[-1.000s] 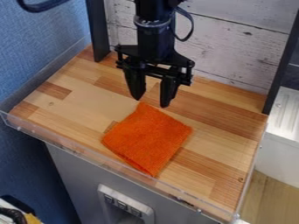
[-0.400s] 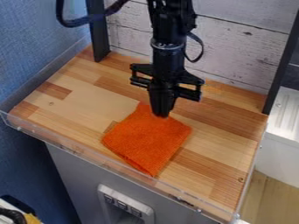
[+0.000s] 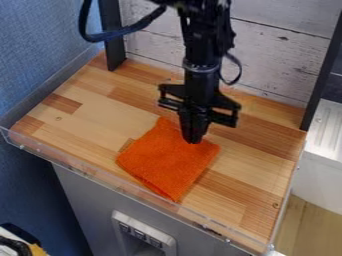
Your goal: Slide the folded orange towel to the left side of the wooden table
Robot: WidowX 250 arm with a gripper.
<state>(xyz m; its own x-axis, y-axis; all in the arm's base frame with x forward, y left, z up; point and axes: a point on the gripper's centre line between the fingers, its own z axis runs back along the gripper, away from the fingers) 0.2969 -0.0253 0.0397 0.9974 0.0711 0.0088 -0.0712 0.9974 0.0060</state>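
In the camera view, you have a wall of pale, weathered planks [image 3: 280,60] behind the worktop [image 3: 87,112], with a dark post [image 3: 111,35] at the worktop's far left corner and another [image 3: 322,75] at its far right corner. A blue wall [image 3: 40,55] runs down the left side. Along the worktop's front edge you can see a clear strip [image 3: 150,192], and below it a grey front [image 3: 83,200] with a pale switch panel [image 3: 141,232]. Past the right edge there is a white unit [image 3: 320,175], and beneath that some wooden floor [image 3: 304,225].

Your orange cloth [image 3: 167,165] lies flat around the middle of the worktop, turned like a diamond: one corner points at the back edge, and the opposite one sits just beside the front edge.

Your gripper [image 3: 193,140] hangs down from the top edge of the view, fingers closed together and pointing down. Their tips are at the cloth, just inside the side that runs from its far corner to its right corner. You can't tell from here whether they pinch any fabric. A dark cable [image 3: 123,32] loops out to the left of the arm [image 3: 204,50], in front of the far left post
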